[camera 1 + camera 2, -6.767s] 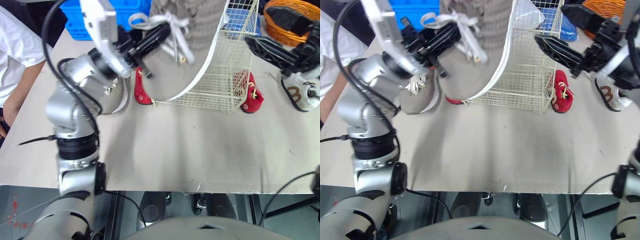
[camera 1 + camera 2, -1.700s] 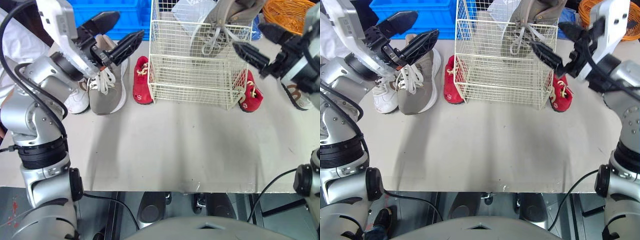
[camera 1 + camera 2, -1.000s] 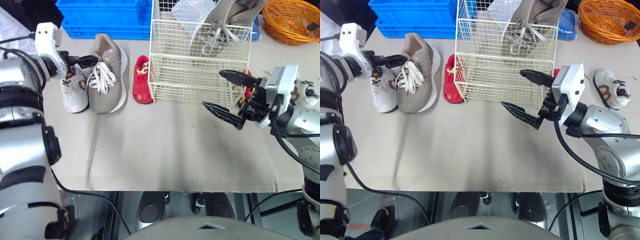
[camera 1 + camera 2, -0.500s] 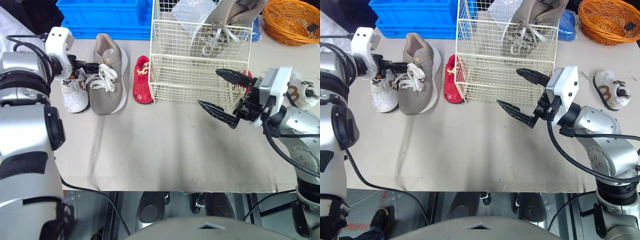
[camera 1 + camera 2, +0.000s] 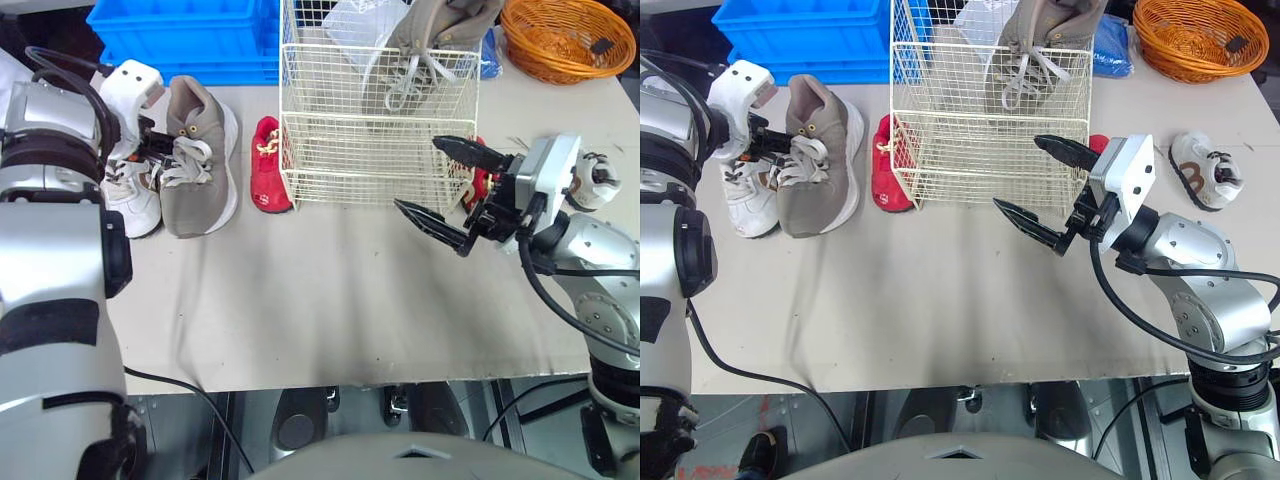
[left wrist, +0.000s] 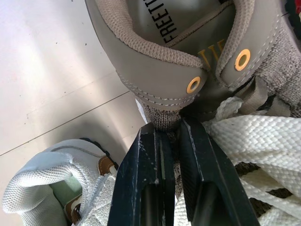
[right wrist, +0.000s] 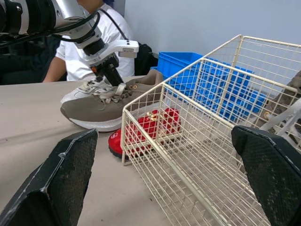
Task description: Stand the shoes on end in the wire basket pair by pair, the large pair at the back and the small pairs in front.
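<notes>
Table (image 5: 300, 300), left fingers (image 6: 141, 188) pinching grey shoe (image 6: 160, 80)

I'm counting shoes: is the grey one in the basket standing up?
Yes, upright: the shoe stands on end, poking above the basket rim.

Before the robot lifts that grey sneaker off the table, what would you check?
1. Left fingers shut on the grey sneaker by the side of its upper: ok.
2. Its laces free of the white shoe alongside: cannot tell.
3. Right fingers open, holding nothing: ok.
4. Its mate standing on end at the back of the wire basket: ok.
5. Space beside the mate free: cannot tell.
</notes>
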`<state>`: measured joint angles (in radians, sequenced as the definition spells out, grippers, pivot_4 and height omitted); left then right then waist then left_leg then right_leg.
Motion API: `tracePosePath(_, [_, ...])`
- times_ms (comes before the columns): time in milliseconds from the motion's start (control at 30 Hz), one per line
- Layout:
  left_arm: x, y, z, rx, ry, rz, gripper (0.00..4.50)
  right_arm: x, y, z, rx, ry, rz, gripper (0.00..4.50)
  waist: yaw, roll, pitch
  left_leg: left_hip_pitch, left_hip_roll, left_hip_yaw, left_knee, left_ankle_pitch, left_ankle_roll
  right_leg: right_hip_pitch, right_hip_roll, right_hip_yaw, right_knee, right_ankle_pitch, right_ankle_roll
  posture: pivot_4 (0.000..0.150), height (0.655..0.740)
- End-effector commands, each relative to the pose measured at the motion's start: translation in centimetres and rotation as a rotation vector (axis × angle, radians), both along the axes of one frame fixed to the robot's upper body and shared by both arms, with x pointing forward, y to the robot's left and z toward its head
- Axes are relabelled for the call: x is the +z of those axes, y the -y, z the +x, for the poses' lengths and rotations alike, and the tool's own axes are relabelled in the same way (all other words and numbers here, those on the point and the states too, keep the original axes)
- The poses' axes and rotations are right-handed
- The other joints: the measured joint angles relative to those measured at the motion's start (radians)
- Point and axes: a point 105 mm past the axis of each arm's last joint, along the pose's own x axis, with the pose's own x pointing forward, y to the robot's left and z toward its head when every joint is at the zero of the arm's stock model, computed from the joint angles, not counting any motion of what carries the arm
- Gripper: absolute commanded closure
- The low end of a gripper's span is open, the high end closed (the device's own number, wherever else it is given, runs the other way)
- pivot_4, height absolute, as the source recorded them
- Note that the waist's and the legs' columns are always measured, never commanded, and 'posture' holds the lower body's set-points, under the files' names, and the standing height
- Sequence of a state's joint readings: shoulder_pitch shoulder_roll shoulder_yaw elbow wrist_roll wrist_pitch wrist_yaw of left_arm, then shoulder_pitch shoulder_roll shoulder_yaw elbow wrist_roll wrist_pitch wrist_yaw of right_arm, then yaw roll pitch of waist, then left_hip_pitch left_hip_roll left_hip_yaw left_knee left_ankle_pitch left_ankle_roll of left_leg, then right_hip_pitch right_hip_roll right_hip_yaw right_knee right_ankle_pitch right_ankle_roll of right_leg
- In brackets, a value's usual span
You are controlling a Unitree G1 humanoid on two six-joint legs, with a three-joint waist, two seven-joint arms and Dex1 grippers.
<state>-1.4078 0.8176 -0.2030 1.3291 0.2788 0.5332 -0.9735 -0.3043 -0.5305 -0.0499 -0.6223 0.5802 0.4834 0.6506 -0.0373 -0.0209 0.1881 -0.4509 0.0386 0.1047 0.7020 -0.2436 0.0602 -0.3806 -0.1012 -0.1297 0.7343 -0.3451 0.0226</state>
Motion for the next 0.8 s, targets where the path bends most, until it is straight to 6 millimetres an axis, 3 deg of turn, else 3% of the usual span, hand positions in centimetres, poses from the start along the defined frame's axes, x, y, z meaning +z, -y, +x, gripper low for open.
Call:
tracePosePath(33, [-2.1,-1.9,-1.3,0.094,-0.065,-0.015,4.49,0.8,-0.2,-0.3,0.012,0.050,0.013,0.00,-0.001,0.000,0.000,0.000,0.000,0.000,0.000,0.000,0.000,0.000,0.000,0.000,0.000,0.000,0.000,0.150,0.6860])
tracePosePath(133, [-1.3,-1.6,-0.9,0.098,-0.014,-0.061,4.49,0.8,-0.2,-0.3,0.013,0.050,0.017,0.00,-0.001,0.000,0.000,0.001,0.000,0.001,0.000,0.000,0.000,0.000,0.000,0.001,0.002,0.000,0.000,0.150,0.6860])
tracePosePath(333, [2.9,-0.7,0.9,0.137,0.255,-0.239,4.49,1.3,-0.1,-0.2,0.014,0.052,0.064,0.00,0.006,-0.002,0.001,0.000,0.000,0.000,0.003,0.000,0.000,-0.002,-0.001,0.001,0.007,0.000,0.000,0.150,0.6860])
tracePosePath(600, [5.7,-1.8,-0.1,0.152,0.340,-0.381,4.49,1.8,-0.2,-0.4,0.058,0.047,0.101,0.00,0.007,-0.007,0.001,-0.017,0.000,0.000,0.014,0.000,0.000,-0.017,-0.001,0.000,0.014,0.000,0.000,0.150,0.6860])
tracePosePath(800, [9.5,-2.2,-1.5,0.104,0.417,-0.457,4.49,1.7,-0.5,-1.0,0.155,-0.010,0.085,0.00,0.010,-0.011,0.002,-0.018,0.000,-0.001,0.014,0.000,0.000,-0.017,-0.001,-0.001,0.014,0.000,0.000,0.150,0.6860])
